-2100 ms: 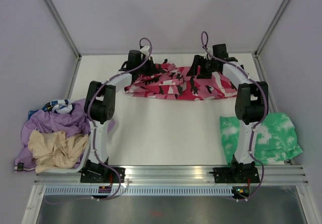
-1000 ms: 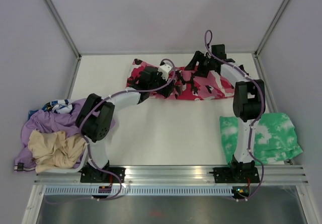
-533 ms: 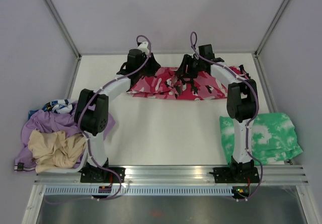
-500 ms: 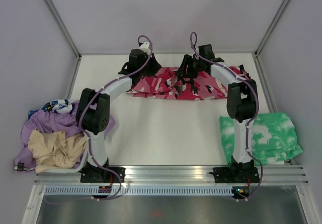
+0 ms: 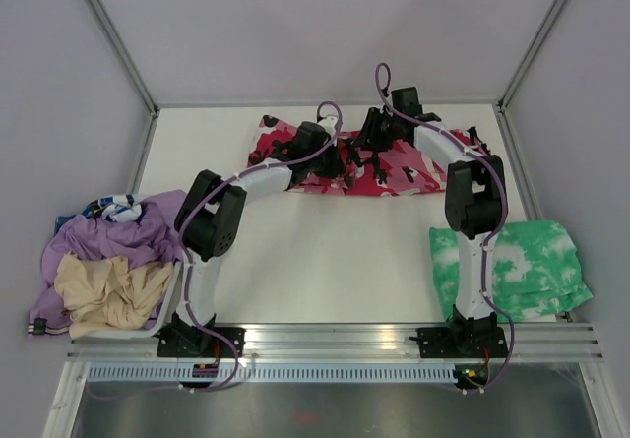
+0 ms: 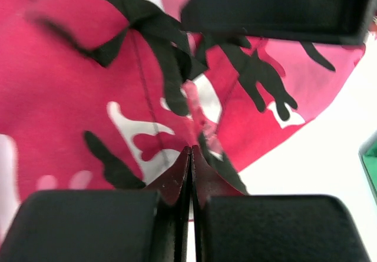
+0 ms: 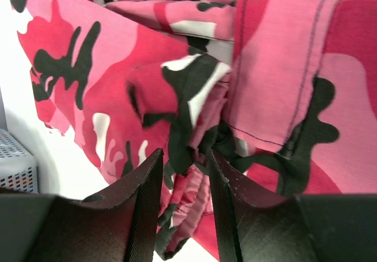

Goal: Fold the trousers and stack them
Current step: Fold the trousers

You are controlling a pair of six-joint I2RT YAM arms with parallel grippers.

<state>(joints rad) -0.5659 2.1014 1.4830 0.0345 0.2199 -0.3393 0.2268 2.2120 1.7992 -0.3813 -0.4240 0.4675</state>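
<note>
Both at the trousers: left end effector shut tight, right end effector narrow (fold beyond fingertips).

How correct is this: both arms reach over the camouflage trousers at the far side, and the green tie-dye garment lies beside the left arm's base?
Wrong in one point: the green tie-dye garment lies beside the right arm's base, as the top external view shows. The rest holds.
</note>
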